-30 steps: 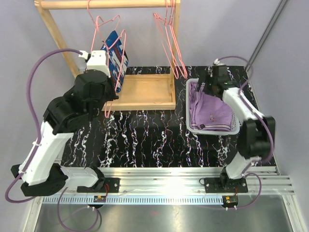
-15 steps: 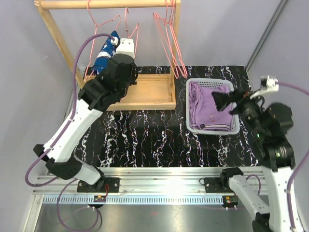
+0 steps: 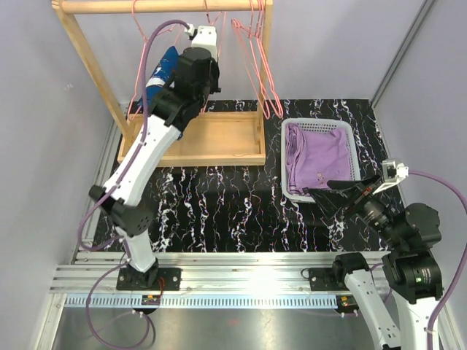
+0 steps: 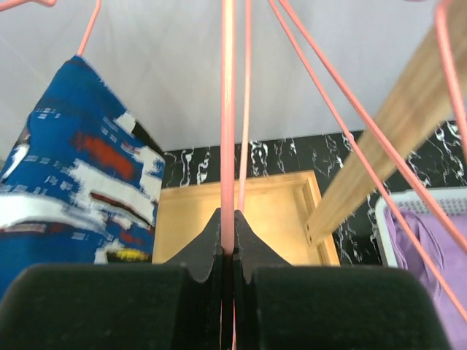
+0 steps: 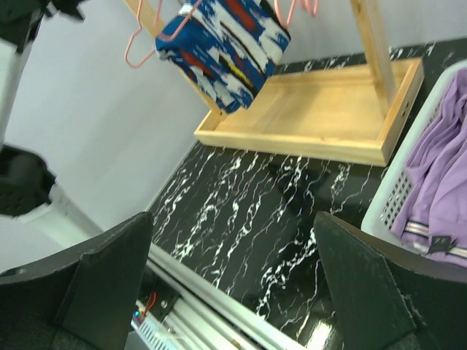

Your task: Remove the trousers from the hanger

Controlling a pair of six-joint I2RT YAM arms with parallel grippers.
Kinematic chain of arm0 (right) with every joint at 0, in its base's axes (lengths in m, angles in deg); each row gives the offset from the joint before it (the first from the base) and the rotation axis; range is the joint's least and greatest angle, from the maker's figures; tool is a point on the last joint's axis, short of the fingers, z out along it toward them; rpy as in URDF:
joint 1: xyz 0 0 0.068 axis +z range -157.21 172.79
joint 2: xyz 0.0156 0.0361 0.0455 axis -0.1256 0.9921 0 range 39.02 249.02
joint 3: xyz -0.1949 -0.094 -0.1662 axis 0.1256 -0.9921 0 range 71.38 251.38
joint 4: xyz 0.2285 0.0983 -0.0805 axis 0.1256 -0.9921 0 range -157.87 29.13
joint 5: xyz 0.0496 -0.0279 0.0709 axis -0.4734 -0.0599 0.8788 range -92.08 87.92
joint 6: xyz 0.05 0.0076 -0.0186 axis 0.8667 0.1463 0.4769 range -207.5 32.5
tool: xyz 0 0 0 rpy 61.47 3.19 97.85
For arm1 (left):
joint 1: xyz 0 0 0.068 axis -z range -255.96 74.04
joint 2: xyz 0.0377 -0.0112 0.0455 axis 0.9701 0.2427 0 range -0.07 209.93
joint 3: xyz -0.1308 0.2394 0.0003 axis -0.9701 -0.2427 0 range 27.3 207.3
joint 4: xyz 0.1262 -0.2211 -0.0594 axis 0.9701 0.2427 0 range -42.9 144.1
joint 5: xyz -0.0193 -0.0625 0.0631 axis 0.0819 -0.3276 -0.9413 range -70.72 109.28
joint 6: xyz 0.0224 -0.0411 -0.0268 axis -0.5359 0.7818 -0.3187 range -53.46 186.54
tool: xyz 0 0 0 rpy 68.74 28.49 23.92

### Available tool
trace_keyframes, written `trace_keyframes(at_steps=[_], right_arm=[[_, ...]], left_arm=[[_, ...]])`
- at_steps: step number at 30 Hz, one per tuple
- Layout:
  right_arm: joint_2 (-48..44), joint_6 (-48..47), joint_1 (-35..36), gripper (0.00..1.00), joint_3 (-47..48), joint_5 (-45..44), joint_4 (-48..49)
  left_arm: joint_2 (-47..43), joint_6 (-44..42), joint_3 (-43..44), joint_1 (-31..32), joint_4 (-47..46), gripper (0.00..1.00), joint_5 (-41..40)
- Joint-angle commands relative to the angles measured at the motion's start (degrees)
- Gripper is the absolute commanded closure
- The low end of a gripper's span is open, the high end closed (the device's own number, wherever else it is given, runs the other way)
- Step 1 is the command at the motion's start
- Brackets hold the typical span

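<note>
At the upper left of the overhead view, under the wooden rack, the left arm reaches up among the pink hangers. Its left fingers are clenched on a single pink hanger wire, apparently to steady or shift it. The dark blue trousers with white and red splashes hang just beside that grip, at the left of the wrist view. Whether the pinched wire belongs to the hanger carrying them cannot be told.

At the right of the overhead view, the lilac trousers lie crumpled in the white basket on the black marbled counter, off any hanger. The right fingers stand spread wide and hold nothing. That arm is drawn toward the lower right, clear of the basket, which likely leaves the rack free for the other arm.

The wooden tray sits below the hangers. By this reading, half the job is done, and the blue pair awaits removal.
</note>
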Motion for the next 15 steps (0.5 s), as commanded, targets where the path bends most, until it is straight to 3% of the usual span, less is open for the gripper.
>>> trace_keyframes(at_steps=[1,6,11,12,14,15], right_arm=[[-1.82,1.59,0.19,0.01,-0.89,4.97,-0.23],[-3.23,0.28,0.10,0.01,-1.33,7.34,-1.63],[-3.24,-3.06,0.10,0.01,-0.19,6.12,-4.88],[-3.15,-4.11,0.10,0.01,0.16,5.68,-5.93],[-2.97,-5.34,0.19,0.00,0.68,4.54,-6.64],[-2.88,-5.53,0.10,0.00,0.86,4.18,-7.34]], left_arm=[[5.72,-1.49,7.68,-1.08,-0.50,1.00,3.17],[9.78,0.26,10.78,-2.23,2.40,1.00,3.87],[5.22,4.21,2.53,-2.14,2.94,1.00,4.05],[3.29,4.48,1.21,-2.14,2.59,0.94,4.14],[1.70,5.10,0.50,-2.14,3.37,0.73,4.05],[1.00,5.10,0.67,-2.14,4.51,0.53,3.87]])
